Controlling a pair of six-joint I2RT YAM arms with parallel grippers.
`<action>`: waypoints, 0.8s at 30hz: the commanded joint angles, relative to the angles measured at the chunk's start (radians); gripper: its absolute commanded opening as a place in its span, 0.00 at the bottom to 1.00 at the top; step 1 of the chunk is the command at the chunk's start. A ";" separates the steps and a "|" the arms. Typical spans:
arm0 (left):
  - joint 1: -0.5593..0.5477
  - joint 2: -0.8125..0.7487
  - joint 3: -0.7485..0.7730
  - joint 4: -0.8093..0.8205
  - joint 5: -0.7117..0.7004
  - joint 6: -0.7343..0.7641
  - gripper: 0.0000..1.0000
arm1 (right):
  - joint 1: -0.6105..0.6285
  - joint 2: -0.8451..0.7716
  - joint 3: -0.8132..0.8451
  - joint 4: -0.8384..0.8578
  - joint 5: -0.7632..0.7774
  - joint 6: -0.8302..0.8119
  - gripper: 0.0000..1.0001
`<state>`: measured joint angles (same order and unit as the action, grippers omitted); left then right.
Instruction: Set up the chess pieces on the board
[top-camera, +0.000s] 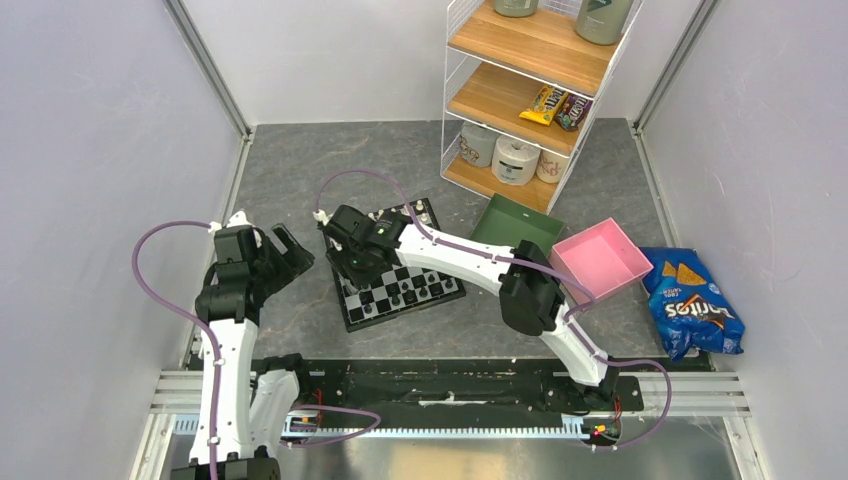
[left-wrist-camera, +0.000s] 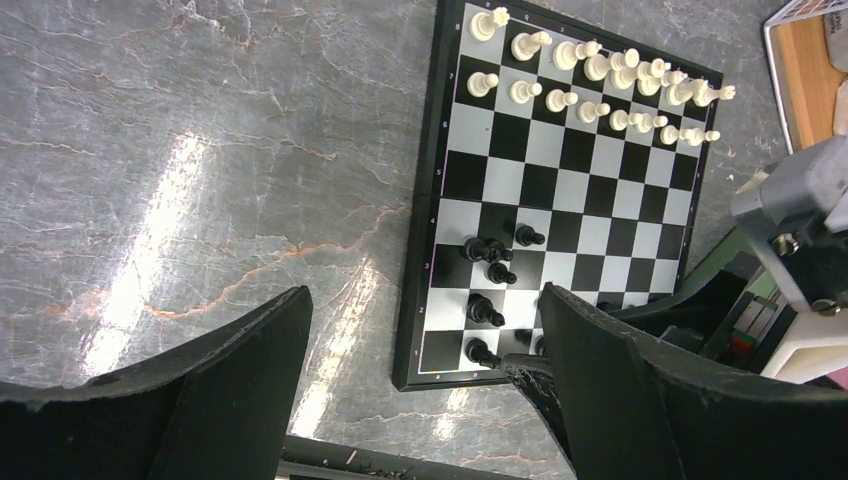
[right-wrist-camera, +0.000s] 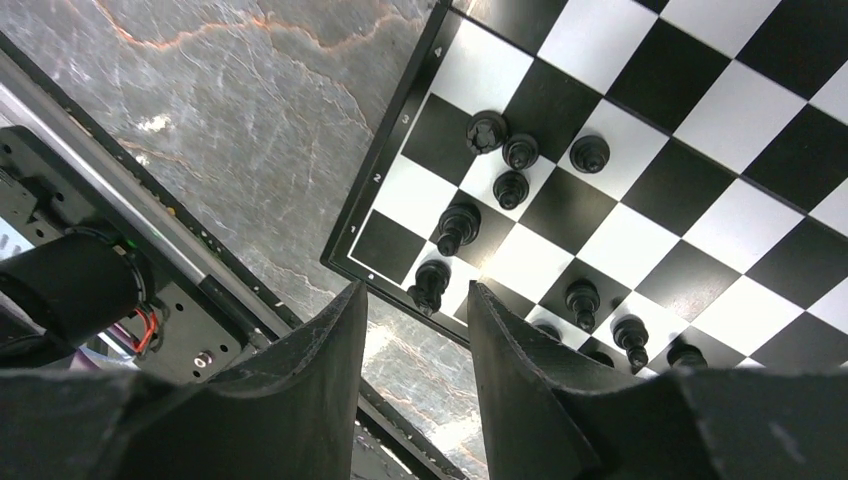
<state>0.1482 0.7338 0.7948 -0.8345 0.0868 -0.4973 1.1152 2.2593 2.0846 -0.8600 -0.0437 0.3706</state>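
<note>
The chequered board (top-camera: 450, 285) lies mid-table. Cream-white pieces (left-wrist-camera: 600, 85) stand in two rows along its far edge, also seen from above (top-camera: 405, 213). Several black pieces (right-wrist-camera: 510, 170) stand loosely grouped at the near left corner, with more along the near rows (top-camera: 410, 290). My right gripper (right-wrist-camera: 415, 310) hovers over that corner of the board (right-wrist-camera: 700, 130), slightly open and empty, with a black piece (right-wrist-camera: 432, 285) just beyond its tips. My left gripper (left-wrist-camera: 425, 340) is wide open and empty over bare table left of the board (left-wrist-camera: 560, 190).
A green tray (top-camera: 515, 225) and a pink tray (top-camera: 600, 258) sit right of the board. A blue chip bag (top-camera: 690, 305) lies at far right. A wire shelf (top-camera: 530, 90) stands at the back. A metal rail (top-camera: 450, 385) runs along the near edge.
</note>
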 joint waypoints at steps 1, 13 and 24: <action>-0.001 -0.029 -0.008 0.035 -0.011 -0.022 0.91 | -0.003 0.029 0.068 -0.003 0.022 0.007 0.49; -0.001 -0.023 -0.008 0.035 -0.007 -0.023 0.91 | -0.003 0.082 0.088 -0.017 0.028 0.018 0.44; -0.001 -0.019 -0.007 0.035 -0.005 -0.022 0.91 | -0.005 0.115 0.113 -0.023 0.034 0.022 0.33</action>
<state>0.1482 0.7155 0.7944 -0.8341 0.0826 -0.4976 1.1133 2.3581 2.1372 -0.8871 -0.0250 0.3847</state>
